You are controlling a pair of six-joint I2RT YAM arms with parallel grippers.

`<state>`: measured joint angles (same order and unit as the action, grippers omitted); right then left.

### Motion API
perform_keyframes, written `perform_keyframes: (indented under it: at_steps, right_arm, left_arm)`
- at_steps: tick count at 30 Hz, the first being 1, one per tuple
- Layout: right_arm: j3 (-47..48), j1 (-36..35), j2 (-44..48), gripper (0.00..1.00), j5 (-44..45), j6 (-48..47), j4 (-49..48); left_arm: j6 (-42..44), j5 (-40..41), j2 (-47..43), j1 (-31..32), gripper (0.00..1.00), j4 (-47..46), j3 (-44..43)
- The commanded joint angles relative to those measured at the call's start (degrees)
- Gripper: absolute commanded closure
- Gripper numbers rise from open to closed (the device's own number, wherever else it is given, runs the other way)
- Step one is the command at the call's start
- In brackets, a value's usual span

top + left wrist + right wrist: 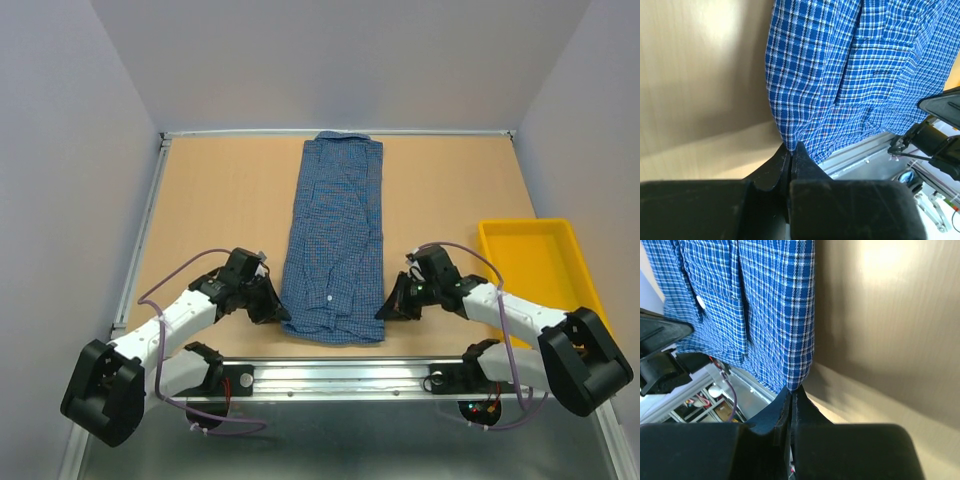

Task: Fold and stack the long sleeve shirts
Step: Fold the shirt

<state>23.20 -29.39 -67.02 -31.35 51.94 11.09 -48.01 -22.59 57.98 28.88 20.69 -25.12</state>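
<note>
Blue fine-checked woven cotton: one long sleeve shirt (335, 235), lying as a long narrow strip down the middle of the table (220, 200), collar at the far edge, hem at the near edge. No sleeve shows loose, so I judge the lengthwise folds done. Cloth: thin, soft, lightly rumpled, layered at the edges, with a small white button (700, 301) near the hem. Left gripper (790, 148): jaws pressed together on the hem's near left corner, only a sliver of fabric between them. Right gripper (791, 390): likewise clamped, on the near right corner. Step in hand, as I read it: carry the hem toward the collar to halve the strip. To do it well I would raise both corners together and level, keep the hem taut between them, and lay it down square. Such thin pinches may slip or catch only the top layer. Table: pale wood-look board, smooth. Yellow plastic tray (535, 270): shallow, rigid, well apart on the right.
</note>
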Motion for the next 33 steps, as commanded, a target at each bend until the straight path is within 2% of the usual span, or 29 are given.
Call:
perform_keyframes:
  at_steps: [1, 5, 12, 17, 18, 22, 24, 30, 33]
  right_arm:
    - [5.62, -0.41, 1.20, 0.99, -0.90, -0.97, 3.76]
    - [13.17, 0.82, -2.49, 1.00, -0.81, -2.37, 4.81]
    - [28.37, 9.95, -13.91, 0.99, -2.40, -8.69, 5.52]
    - [42.67, 15.67, -27.86, 1.00, -3.89, -11.77, 5.43]
    - [45.24, 16.81, -29.99, 0.99, -4.06, -12.56, 5.52]
    - [55.09, 18.84, -38.61, 0.99, -5.90, -13.18, 5.52]
    - [59.83, 19.89, -43.16, 0.99, -6.70, -13.10, 5.34]
    - [69.24, 22.00, -52.75, 0.99, -5.47, -12.83, 5.34]
    - [71.28, 22.97, -55.31, 1.00, -4.77, -12.66, 5.34]
  left_arm:
    - [-0.51, -1.14, -0.33, 0.21, 0.99, 1.90, -6.68]
    - [1.24, -0.09, 4.76, -1.11, 0.99, 1.46, -14.06]
    - [6.52, 1.14, 17.94, -7.25, 0.99, -1.52, -27.33]
    - [9.24, -1.41, 33.14, -12.97, 0.99, -4.60, -41.12]
    - [9.68, -1.32, 35.52, -14.02, 0.99, -4.34, -46.80]
    - [11.36, -2.28, 48.68, -15.26, 0.99, -2.68, -60.02]
    - [11.88, -2.20, 52.05, -15.44, 0.99, -2.41, -66.94]
    - [11.89, -3.42, 64.17, -15.52, 0.98, -4.94, -78.92]
    - [11.97, -4.39, 67.43, -15.44, 0.97, -6.97, -83.13]
